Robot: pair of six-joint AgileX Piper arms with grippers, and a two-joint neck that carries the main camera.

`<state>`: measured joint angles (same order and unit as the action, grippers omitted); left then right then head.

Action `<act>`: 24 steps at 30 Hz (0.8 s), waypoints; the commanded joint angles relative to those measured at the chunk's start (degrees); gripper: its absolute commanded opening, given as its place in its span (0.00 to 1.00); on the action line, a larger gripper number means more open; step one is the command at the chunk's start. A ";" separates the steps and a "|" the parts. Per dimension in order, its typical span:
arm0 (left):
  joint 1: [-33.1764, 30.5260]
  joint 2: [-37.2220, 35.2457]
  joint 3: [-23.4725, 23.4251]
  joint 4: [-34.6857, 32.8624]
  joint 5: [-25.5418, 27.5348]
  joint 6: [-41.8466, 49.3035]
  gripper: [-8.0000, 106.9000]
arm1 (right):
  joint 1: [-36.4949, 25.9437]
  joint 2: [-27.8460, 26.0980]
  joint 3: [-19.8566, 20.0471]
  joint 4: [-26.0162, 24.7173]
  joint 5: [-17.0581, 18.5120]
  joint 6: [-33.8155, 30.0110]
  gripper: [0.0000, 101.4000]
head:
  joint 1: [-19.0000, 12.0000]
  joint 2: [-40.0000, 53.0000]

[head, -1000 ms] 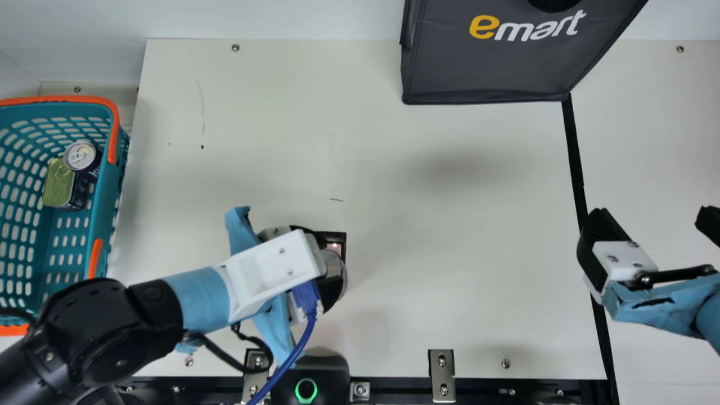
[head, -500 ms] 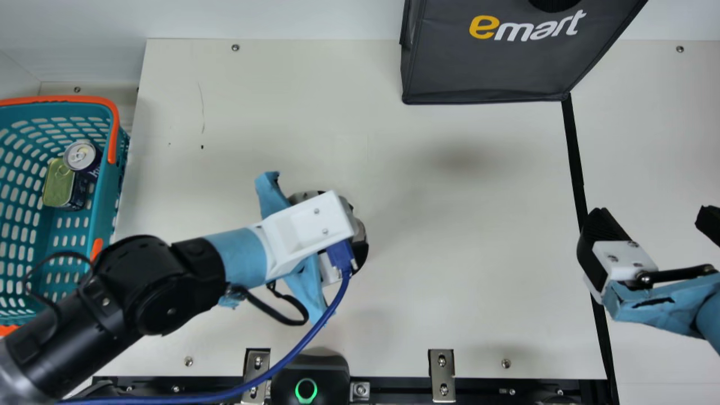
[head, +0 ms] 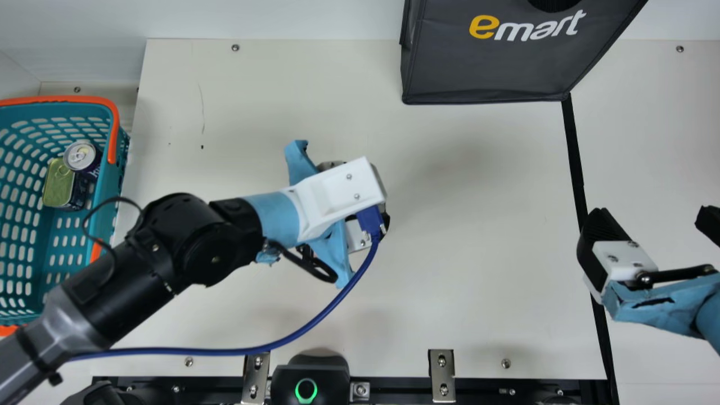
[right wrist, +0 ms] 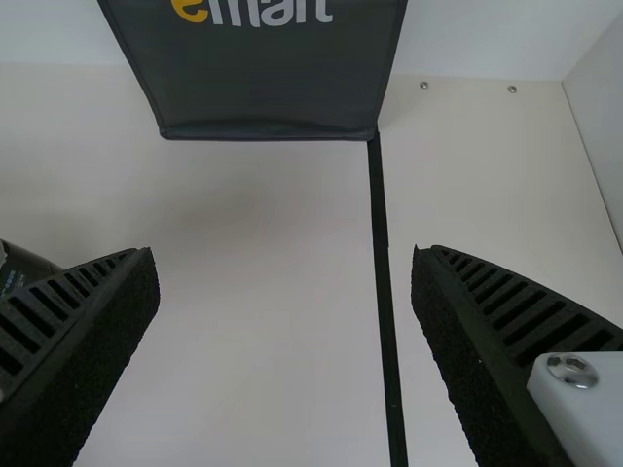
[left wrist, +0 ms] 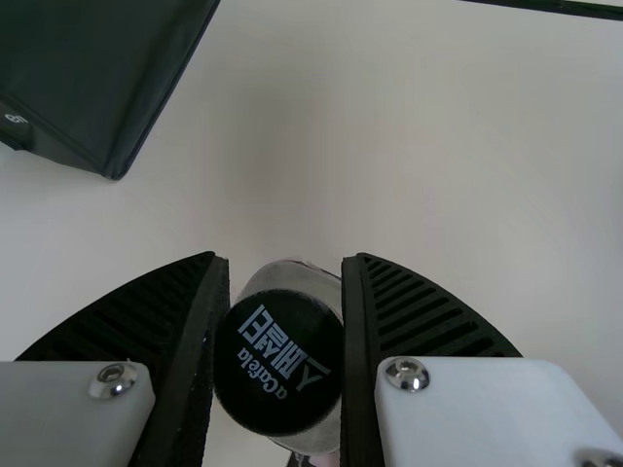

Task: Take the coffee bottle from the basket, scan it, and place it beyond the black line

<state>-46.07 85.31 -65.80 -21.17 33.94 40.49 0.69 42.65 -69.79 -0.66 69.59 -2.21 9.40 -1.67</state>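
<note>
My left gripper [head: 340, 197] is left of the table's middle, its white housing hiding what it holds from above. In the left wrist view the left gripper [left wrist: 284, 292] is shut on the coffee bottle [left wrist: 277, 362], whose black cap with white print sits between the two pads. The black line [head: 575, 152] runs down the right part of the table, well to the right of that gripper. Above the line's near half, my right gripper [head: 652, 216] stands open; in the right wrist view the right gripper [right wrist: 282, 263] has nothing between its fingers.
A teal basket [head: 108, 216] at the left holds a round can [head: 82, 156] and a flat tin [head: 58, 183]. The dark bag [head: 489, 67] stands at the back. A black device with a green ring [head: 306, 388] is at the front edge.
My left gripper has moved away from the front edge and to the right, off the dark frame with a small red light that showed beside it. The right arm has kept still.
</note>
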 commanded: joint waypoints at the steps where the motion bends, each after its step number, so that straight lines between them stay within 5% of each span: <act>1: 0.16 1.09 -1.04 -0.32 0.00 0.75 0.16 | 0.00 0.00 0.00 0.00 0.00 0.00 0.90 | -1.48 0.09; 24: 1.14 11.13 -10.29 -2.47 0.67 5.90 0.16 | 0.00 0.00 0.00 0.00 -0.05 0.00 0.90 | -1.48 0.09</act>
<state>-44.88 96.13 -75.76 -23.64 34.58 46.48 0.69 42.65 -69.79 -0.66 69.53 -2.21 9.40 -1.58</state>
